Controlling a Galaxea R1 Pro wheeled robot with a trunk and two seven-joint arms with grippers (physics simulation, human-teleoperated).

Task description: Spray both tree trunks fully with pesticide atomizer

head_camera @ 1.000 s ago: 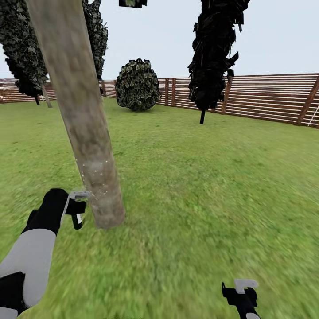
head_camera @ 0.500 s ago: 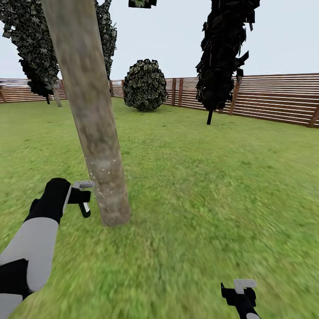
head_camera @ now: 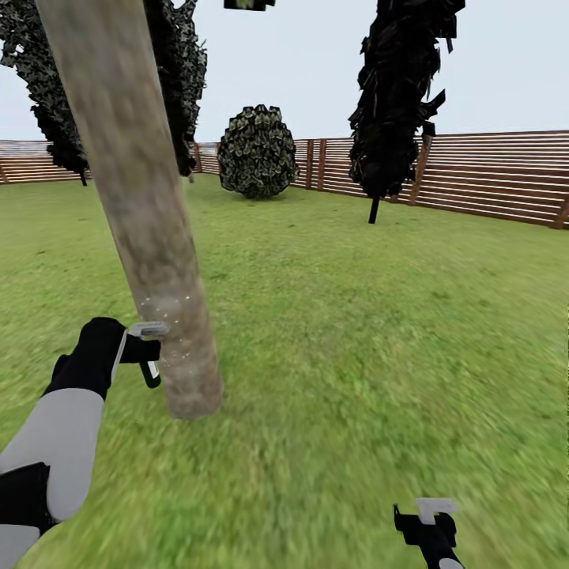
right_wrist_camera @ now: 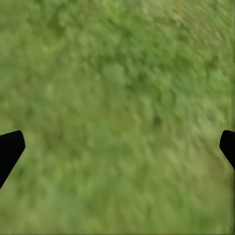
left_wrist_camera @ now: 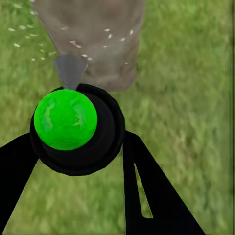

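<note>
Shifted left in head view vs half a sec ago: tree trunk (head_camera: 146,237) base now nearer left gripper (head_camera: 150,356), while fence and far trees sit about as before, so looks like a small sideways camera move close to trunk. Left arm and right gripper (head_camera: 427,525) at same spots in view.

Left gripper pinching atomizer (left_wrist_camera: 76,127), black body w/ bright green cap; black fingers (left_wrist_camera: 147,191) on both sides of it in left wrist view. Grey nozzle (left_wrist_camera: 70,68) aimed at trunk (left_wrist_camera: 98,39), just short of bark, can't tell if touching. White specks dotted over lower trunk and on grass (left_wrist_camera: 186,122) beside it; same specks seen in head view low on trunk, level w/ gripper. Trunk beige-grey, blotchy, leaning in head view, foot in grass (head_camera: 356,356) just right of gripper.

Right gripper low at bottom right of head view, over lawn, well apart from trunk. Fingers (right_wrist_camera: 10,149) spread wide in right wrist view, nothing but blurred grass between.

Beyond: round shrub (head_camera: 257,150) by slat fence (head_camera: 490,174), near-black narrow conifer (head_camera: 399,95) to its right, dark leafy trees (head_camera: 47,79) behind trunk at left. Grey sky above.
</note>
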